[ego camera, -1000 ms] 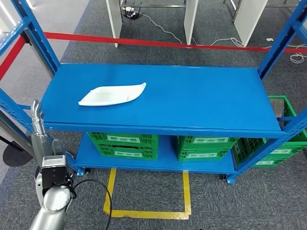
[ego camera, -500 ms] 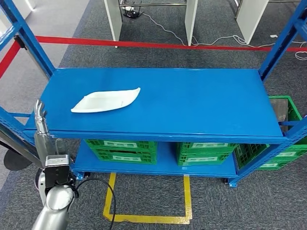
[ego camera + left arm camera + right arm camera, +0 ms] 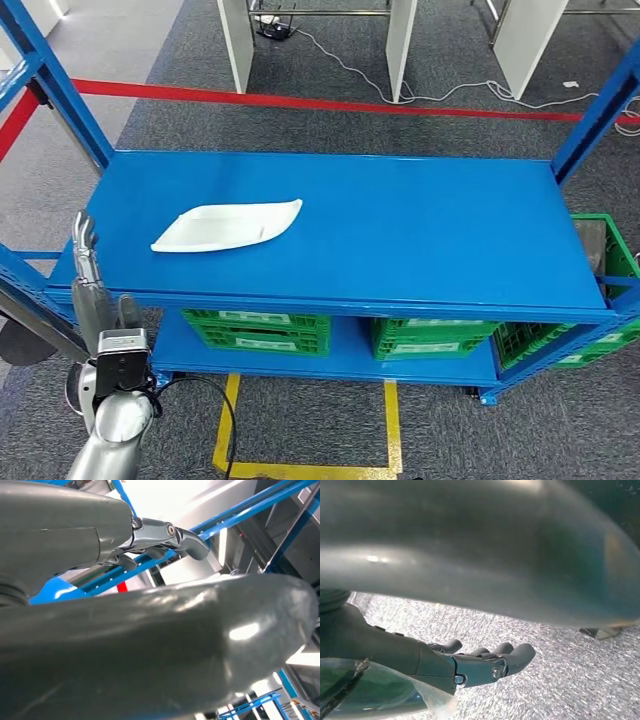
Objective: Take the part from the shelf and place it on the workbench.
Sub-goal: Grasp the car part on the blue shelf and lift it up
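Part: white, flat, boat-shaped plastic part (image 3: 226, 226) lies on the top deck of the blue shelf (image 3: 423, 235), toward its left half, long axis roughly along the shelf; nothing touches it.
Left hand: left hand (image 3: 89, 282) is raised at the shelf's left front corner, just outside the edge, fingers (image 3: 83, 238) pointing up and slightly curled, apart from one another, holding nothing. Well apart from the part. In the left wrist view the fingers (image 3: 166, 532) extend loosely against blue shelf beams.
Right hand: right hand (image 3: 471, 665) seen in the right wrist view over grey carpet, fingers stretched out and loosely together, nothing held.
Lower shelf: green crates (image 3: 256, 333) sit side by side under the top deck; another green crate (image 3: 604, 260) stands at the far right end.
Floor: grey carpet with yellow tape lines (image 3: 389, 420) in front of the shelf; red tape line (image 3: 340, 104) behind it.
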Tool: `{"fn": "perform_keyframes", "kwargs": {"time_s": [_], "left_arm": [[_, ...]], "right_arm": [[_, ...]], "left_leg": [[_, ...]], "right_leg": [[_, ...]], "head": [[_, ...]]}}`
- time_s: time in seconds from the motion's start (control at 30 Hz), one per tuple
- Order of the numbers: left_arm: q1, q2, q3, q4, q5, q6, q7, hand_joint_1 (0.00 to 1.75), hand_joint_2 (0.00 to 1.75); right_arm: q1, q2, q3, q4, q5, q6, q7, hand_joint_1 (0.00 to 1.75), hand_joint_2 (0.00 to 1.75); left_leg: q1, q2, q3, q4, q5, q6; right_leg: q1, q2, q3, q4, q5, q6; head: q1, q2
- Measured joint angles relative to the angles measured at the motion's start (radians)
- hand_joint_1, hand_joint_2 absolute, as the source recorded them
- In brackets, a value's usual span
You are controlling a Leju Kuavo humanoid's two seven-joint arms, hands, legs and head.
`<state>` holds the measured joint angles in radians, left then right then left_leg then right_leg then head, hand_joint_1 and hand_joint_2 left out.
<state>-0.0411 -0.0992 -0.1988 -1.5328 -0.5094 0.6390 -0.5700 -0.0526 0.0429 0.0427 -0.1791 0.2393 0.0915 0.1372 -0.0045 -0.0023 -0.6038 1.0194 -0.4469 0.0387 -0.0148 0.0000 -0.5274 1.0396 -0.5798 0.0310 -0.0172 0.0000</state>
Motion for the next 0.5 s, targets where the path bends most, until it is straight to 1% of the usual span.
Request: {"fn": "perform_keyframes", "kwargs": {"time_s": [0.03,0.07,0.1,0.13,0.17,0.2,0.23,0.27,0.3,0.33,0.37,0.43,0.47,0.5], "left_arm": [[-0.001,0.0,-0.002,0.0,-0.003,0.0,-0.001,0.0,0.0],[-0.001,-0.001,-0.005,0.0,-0.006,0.0,-0.001,0.0,0.0],[-0.001,0.0,-0.007,0.0,-0.01,0.0,-0.001,0.0,0.0],[-0.001,0.0,-0.009,0.0,-0.016,0.0,-0.001,0.0,0.0],[-0.001,0.0,-0.011,0.001,-0.021,0.0,-0.001,0.0,0.0],[-0.001,0.0,-0.012,0.001,-0.026,0.001,0.0,0.0,0.0],[-0.002,0.0,-0.013,0.001,-0.029,0.001,0.0,0.0,0.0],[-0.004,0.0,-0.014,0.001,-0.031,0.001,0.001,0.0,0.0],[-0.006,0.0,-0.015,0.001,-0.033,0.001,0.001,0.0,0.0],[-0.008,0.0,-0.016,0.001,-0.034,0.001,0.002,0.0,0.0],[-0.009,0.0,-0.017,0.001,-0.035,0.001,0.004,0.0,0.0],[-0.01,0.0,-0.018,0.001,-0.035,0.002,0.005,0.0,0.0],[-0.01,0.0,-0.019,0.001,-0.035,0.003,0.006,0.0,0.0],[-0.01,0.0,-0.019,0.001,-0.035,0.004,0.006,0.0,0.0]], "right_arm": [[0.0,0.0,0.0,0.0,0.0,-0.001,0.0,0.0,0.0],[-0.001,0.0,0.0,0.0,0.001,-0.002,0.0,0.0,0.0],[-0.001,0.0,0.0,0.0,0.002,-0.002,0.0,0.0,0.0],[0.0,0.0,0.0,0.0,0.003,-0.002,0.0,0.0,0.0],[0.001,0.0,0.0,0.0,0.004,-0.001,0.0,0.0,0.0],[0.001,0.0,0.0,0.0,0.005,-0.001,0.0,0.0,0.0],[0.002,0.0,0.0,0.0,0.006,0.0,0.0,0.0,0.0],[0.002,0.0,0.0,0.0,0.007,0.0,0.0,0.0,0.0],[0.001,0.0,0.0,0.0,0.007,0.0,0.0,0.0,0.0],[0.0,0.0,0.0,0.0,0.007,0.0,0.0,0.0,0.0],[-0.001,0.0,0.0,0.0,0.007,0.0,-0.001,0.0,0.0],[0.0,0.0,0.0,0.001,0.007,-0.001,-0.001,0.0,0.0],[0.0,0.0,0.0,0.001,0.007,-0.001,0.0,0.0,0.0],[0.001,0.0,0.0,0.001,0.007,-0.001,0.0,0.0,0.0]], "left_leg": [[0.003,0.0,0.009,-0.013,-0.003,0.002],[0.002,0.001,0.012,-0.014,-0.004,0.003],[0.002,0.001,0.014,-0.014,-0.007,0.005],[0.002,0.001,0.016,-0.014,-0.01,0.006],[0.001,0.0,0.02,-0.013,-0.014,0.006],[0.002,0.0,0.025,-0.012,-0.018,0.005],[0.002,-0.001,0.031,-0.01,-0.024,0.002],[0.002,-0.002,0.036,-0.007,-0.03,-0.002],[0.001,-0.002,0.038,-0.001,-0.036,-0.007],[-0.001,-0.003,0.038,0.004,-0.04,-0.012],[-0.003,-0.002,0.036,0.007,-0.042,-0.016],[-0.005,-0.002,0.035,0.011,-0.044,-0.022],[-0.004,-0.001,0.034,0.016,-0.05,-0.026],[-0.003,-0.001,0.028,0.032,-0.063,-0.032]], "right_leg": [[0.0,0.0,-0.023,0.04,-0.019,0.003],[0.0,0.0,-0.057,0.102,-0.042,0.006],[0.0,0.001,-0.097,0.17,-0.064,0.009],[0.0,0.0,-0.133,0.222,-0.073,0.012],[-0.001,0.0,-0.156,0.246,-0.064,0.013],[-0.001,0.0,-0.16,0.229,-0.034,0.014],[-0.001,0.0,-0.145,0.178,0.011,0.014],[-0.002,-0.001,-0.121,0.115,0.05,0.013],[-0.001,-0.001,-0.095,0.058,0.076,0.011],[-0.001,0.0,-0.077,0.021,0.087,0.006],[0.0,0.001,-0.068,0.006,0.083,0.001],[0.0,0.002,-0.065,0.001,0.08,-0.011],[-0.001,0.002,-0.063,-0.001,0.08,-0.016],[-0.003,0.002,-0.061,-0.003,0.08,-0.021]], "head": [[0.001,0.0],[0.001,0.0],[0.001,0.0],[0.001,0.0],[0.001,0.0],[0.001,0.0],[0.001,0.0],[0.001,0.0],[0.001,0.0],[0.0,0.0],[0.0,0.0],[-0.001,0.0],[-0.001,0.0],[-0.003,0.0]]}}
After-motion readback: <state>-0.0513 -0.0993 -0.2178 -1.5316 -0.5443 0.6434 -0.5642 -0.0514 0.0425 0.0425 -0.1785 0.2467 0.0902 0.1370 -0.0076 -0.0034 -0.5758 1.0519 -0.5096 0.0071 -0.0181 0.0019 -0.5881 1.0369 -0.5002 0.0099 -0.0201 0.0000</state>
